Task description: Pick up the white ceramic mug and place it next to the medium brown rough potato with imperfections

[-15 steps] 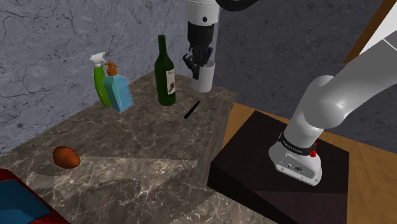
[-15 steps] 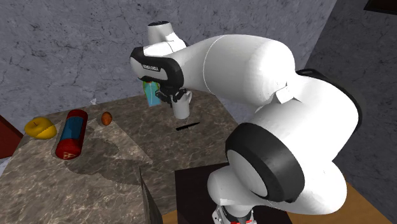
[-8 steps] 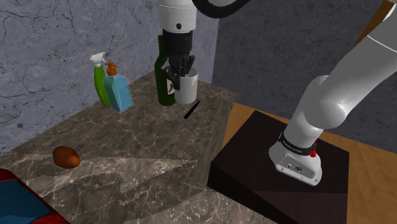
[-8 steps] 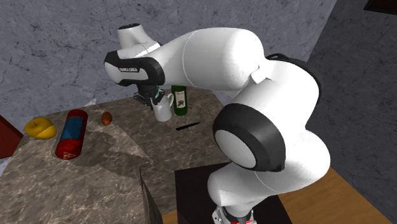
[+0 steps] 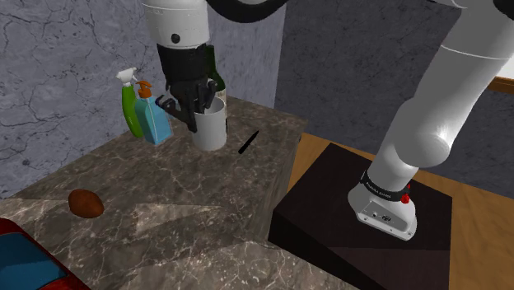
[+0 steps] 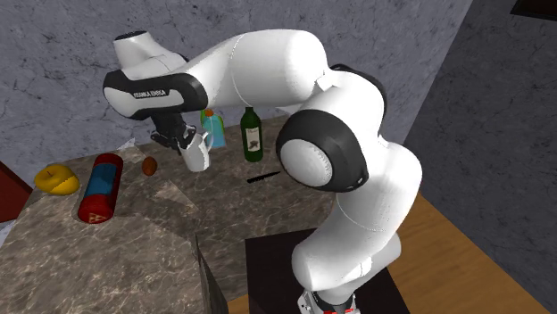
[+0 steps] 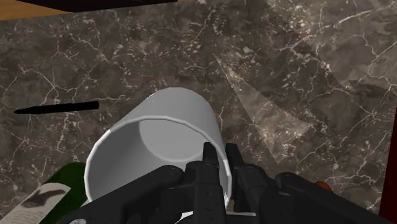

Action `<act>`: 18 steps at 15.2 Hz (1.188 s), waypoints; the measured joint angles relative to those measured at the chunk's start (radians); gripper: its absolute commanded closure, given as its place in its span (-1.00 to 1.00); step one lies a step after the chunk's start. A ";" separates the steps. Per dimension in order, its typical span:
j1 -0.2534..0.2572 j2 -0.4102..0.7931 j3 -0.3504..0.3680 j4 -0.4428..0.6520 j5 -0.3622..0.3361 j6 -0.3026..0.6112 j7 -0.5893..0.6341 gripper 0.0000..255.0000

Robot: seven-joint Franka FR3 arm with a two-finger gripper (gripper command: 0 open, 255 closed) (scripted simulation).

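In the shoulder view, the brown potato point(image 5: 86, 203) lay at the left of the dark marble counter point(image 5: 181, 194), just behind the red can. Further right, a green spray bottle point(image 5: 129, 105) and a blue soap bottle point(image 5: 153, 119) stood upright side by side against the grey wall. Just right of them, your gripper point(image 5: 200, 109) was clamped on the rim of the white mug point(image 5: 211, 130) and held it off the counter, mouth up and a little tilted. A dark green wine bottle point(image 5: 214, 74) stood behind the hand, mostly hidden. A thin black stick point(image 5: 249, 142) lay on the counter right of the mug, and the dark stand point(image 5: 346, 222) sat at the lower right.

In the second exterior view, you had a yellow object point(image 6: 56, 178) at the left. A red can point(image 6: 101, 187) lay on its side next to it. The potato came next, and the mug hung near it on its right.

In the wrist view, one finger point(image 7: 207, 167) sat inside the mug and the other outside, pinching its wall.
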 measured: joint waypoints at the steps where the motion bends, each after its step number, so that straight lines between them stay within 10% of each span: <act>1: 0.017 0.048 0.017 0.046 -0.031 -0.010 0.038 1.00; 9: 0.218 0.388 0.045 0.411 -0.254 -0.129 0.254 1.00; 18: 0.221 0.414 0.037 0.333 -0.275 -0.034 0.281 1.00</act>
